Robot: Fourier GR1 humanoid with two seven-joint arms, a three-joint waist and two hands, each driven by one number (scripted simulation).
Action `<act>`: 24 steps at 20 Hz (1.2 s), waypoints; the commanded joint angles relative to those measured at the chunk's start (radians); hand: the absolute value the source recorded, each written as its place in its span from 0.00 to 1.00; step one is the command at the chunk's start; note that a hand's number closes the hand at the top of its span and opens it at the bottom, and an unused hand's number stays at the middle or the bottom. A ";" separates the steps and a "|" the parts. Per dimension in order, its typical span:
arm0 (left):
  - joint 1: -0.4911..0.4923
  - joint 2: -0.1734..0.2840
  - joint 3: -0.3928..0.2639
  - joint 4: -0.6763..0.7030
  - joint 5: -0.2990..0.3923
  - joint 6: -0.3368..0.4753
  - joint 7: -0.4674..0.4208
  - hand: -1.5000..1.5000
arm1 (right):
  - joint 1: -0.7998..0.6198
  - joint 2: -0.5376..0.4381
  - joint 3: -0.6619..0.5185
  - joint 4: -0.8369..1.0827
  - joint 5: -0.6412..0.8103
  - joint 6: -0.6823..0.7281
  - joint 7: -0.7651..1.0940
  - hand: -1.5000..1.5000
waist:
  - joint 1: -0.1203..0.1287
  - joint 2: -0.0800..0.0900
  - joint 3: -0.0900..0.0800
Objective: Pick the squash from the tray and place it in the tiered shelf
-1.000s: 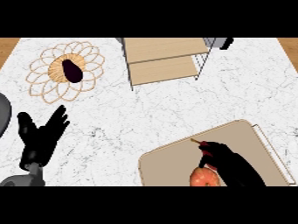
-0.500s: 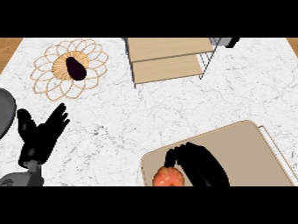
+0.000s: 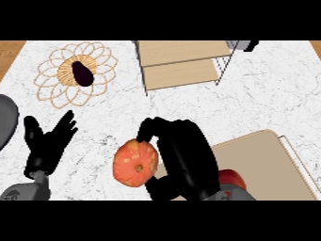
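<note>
White marble counter lay under your right hand, curled round the orange squash at its left. Ahead stood the tiered shelf; squash could slip sideways out.

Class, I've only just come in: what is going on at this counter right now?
The robot's right hand has its fingers curled round an orange squash and holds it over the counter, just left of the tan tray. The tiered shelf stands at the far edge, with nothing visible on it yet. The left hand rests open at the lower left. A dark vegetable lies on a woven mat at the far left.
</note>
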State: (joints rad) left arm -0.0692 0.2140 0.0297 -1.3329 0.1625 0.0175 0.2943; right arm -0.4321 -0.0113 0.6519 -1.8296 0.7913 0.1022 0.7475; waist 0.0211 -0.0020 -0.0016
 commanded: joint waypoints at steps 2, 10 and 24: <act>-0.005 -0.012 0.004 0.028 -0.014 0.017 -0.008 0.50 | -0.264 0.011 -0.061 -0.065 -0.026 0.007 0.267 1.00 | -0.010 -0.001 0.000; 0.002 0.013 0.040 0.013 0.021 -0.021 0.002 0.50 | -0.628 0.011 -0.373 0.048 -0.112 0.146 0.350 1.00 | -0.013 0.000 0.001; -0.001 -0.003 0.033 0.015 0.002 -0.038 -0.030 0.50 | -0.920 -0.145 -0.677 0.522 -0.173 0.119 0.105 1.00 | -0.008 0.005 0.001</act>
State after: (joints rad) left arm -0.0551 0.1936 0.0445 -1.3367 0.1433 0.0144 0.2643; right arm -1.2942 -0.1092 0.0289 -1.4321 0.6285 0.2122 0.9153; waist 0.0133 0.0003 0.0012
